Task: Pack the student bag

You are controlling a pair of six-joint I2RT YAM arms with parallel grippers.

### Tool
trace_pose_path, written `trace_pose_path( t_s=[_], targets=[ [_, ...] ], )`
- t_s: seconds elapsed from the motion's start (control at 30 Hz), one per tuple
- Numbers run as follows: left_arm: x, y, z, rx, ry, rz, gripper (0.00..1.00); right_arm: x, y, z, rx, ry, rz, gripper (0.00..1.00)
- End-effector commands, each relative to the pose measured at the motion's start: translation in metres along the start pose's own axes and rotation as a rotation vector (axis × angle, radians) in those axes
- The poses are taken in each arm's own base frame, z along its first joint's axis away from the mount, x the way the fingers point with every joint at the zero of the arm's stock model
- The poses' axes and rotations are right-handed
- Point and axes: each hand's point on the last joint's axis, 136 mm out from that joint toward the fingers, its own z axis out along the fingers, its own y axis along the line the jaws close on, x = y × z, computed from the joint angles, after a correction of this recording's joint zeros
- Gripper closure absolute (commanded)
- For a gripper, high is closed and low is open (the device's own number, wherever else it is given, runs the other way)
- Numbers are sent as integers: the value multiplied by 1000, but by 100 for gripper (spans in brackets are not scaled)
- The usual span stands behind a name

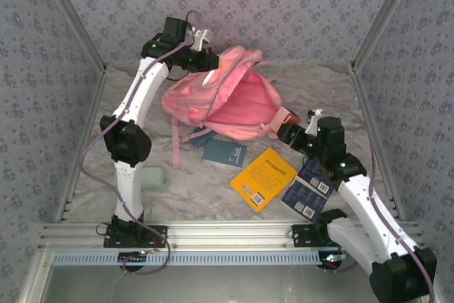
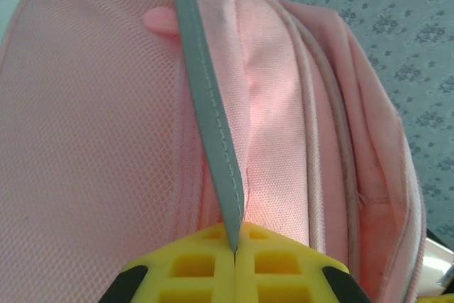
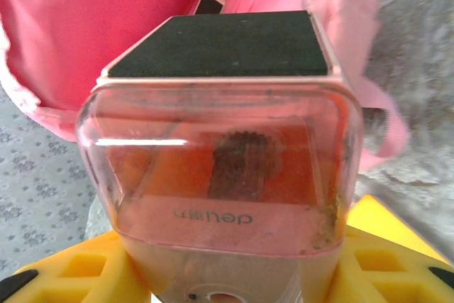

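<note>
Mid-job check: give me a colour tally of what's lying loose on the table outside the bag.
Yellow book: 1
Dark blue books: 2
Teal notebook: 1
Pale green item: 1
Blue shape, half hidden by a strap of the student bag, kind unclear: 1
Total: 6

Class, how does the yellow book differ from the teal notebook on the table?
The yellow book is larger and turned diagonally; the teal notebook is smaller and sits almost straight. The yellow book lies to the teal notebook's right. Both lie flat and closed.
</note>
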Motion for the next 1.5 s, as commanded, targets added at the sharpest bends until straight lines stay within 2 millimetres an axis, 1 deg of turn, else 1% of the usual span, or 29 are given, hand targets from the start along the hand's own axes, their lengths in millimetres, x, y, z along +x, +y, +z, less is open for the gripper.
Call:
trace_pose_path(
  t_s=[0.0,0.1,0.17,0.23,0.37,0.4,0.43,0.47,0.5,0.53,0.6,0.63,0.67,0.7,0.73,0.77,0.87,0.97,1.03,1.1,1.2,1.27,1.33,1.37,1.43,1.47],
  targets=[
    [-10,-52,-23,150,-46,89,100,-26,43,10,-133,-60,-23,70],
    [-9,-53,-25,167,-42,91,100,-33,52,36,-146,-40,-37,70],
    [-9,-54,-26,175,-43,92,100,-36,56,60,-157,-13,-39,69],
    [-10,-57,-29,189,-47,95,100,-39,64,88,-194,15,-16,69],
    [-14,-60,-32,213,-57,97,100,-44,69,148,-239,55,58,66],
    [-16,-60,-34,217,-63,94,100,-45,73,163,-257,63,90,65],
    [-18,-59,-34,224,-67,86,100,-44,72,183,-258,79,108,64],
    [-20,-58,-36,232,-74,81,100,-42,74,198,-268,89,125,63],
    [-23,-56,-37,235,-81,73,100,-39,78,215,-275,104,138,61],
    [-25,-54,-39,234,-90,66,100,-41,83,232,-274,103,143,56],
    [-30,-48,-42,233,-103,48,100,-41,84,261,-254,94,143,46],
    [-31,-44,-44,229,-104,28,100,-40,80,276,-225,97,138,41],
    [-36,-41,-46,230,-122,29,100,-36,74,287,-188,111,133,37],
    [-38,-37,-47,228,-131,17,100,-38,72,294,-162,110,115,31],
    [-40,-32,-49,223,-139,4,100,-40,70,297,-135,103,93,26],
    [-42,-27,-51,217,-147,-8,100,-42,69,295,-112,96,71,24],
    [-46,-13,-56,194,-164,-43,100,-50,72,276,-61,73,-28,22],
    [-52,4,-57,161,-184,-86,100,-58,73,244,8,51,-143,21],
    [-59,16,-58,146,-205,-128,100,-64,73,219,45,37,-193,21],
    [-66,26,-58,133,-234,-156,100,-64,69,195,85,31,-240,22],
    [-76,41,-57,109,-275,-185,100,-67,70,161,108,-17,-291,24],
    [-78,53,-53,92,-282,-207,100,-58,73,142,114,-1,-311,27],
    [-78,67,-49,85,-280,-246,100,-39,80,130,94,50,-296,31],
    [-77,72,-47,80,-279,-257,100,-29,80,126,102,79,-280,32],
    [-72,86,-41,63,-269,-282,100,-4,89,122,89,132,-218,32],
    [-70,92,-39,57,-263,-292,100,16,83,123,98,156,-175,34]
  ],
)
